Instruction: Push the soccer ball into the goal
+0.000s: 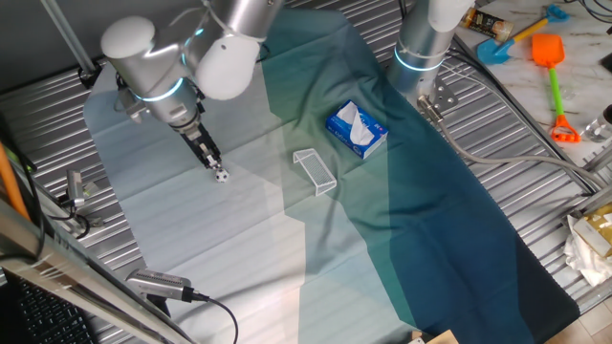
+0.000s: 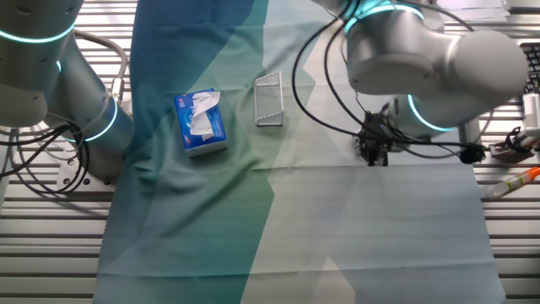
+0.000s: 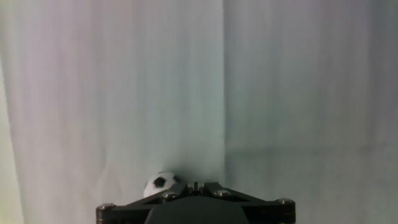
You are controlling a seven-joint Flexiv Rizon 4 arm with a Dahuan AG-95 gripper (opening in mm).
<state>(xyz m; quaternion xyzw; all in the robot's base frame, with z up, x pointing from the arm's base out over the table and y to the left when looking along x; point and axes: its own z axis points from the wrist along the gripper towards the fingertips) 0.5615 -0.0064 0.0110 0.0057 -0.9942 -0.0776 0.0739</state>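
Note:
The soccer ball (image 1: pixel 222 175) is a tiny white ball with black patches on the pale cloth, right at my gripper's (image 1: pixel 214 165) tip. In the hand view the ball (image 3: pixel 159 182) sits just ahead and left of my gripper (image 3: pixel 195 185), whose fingers are together, shut on nothing. The goal (image 1: pixel 314 171) is a small white frame with a net to the right of the ball, lying near the tissue box. It also shows in the other fixed view (image 2: pixel 268 100), where my gripper (image 2: pixel 374 157) is low over the cloth and the ball is hidden.
A blue-and-white tissue box (image 1: pixel 356 131) lies just beyond the goal, also in the other fixed view (image 2: pixel 201 123). A second arm's base (image 1: pixel 421 53) stands at the back. Toys (image 1: pixel 553 72) lie on the far right counter. Cables and a device (image 1: pixel 158 285) lie front left.

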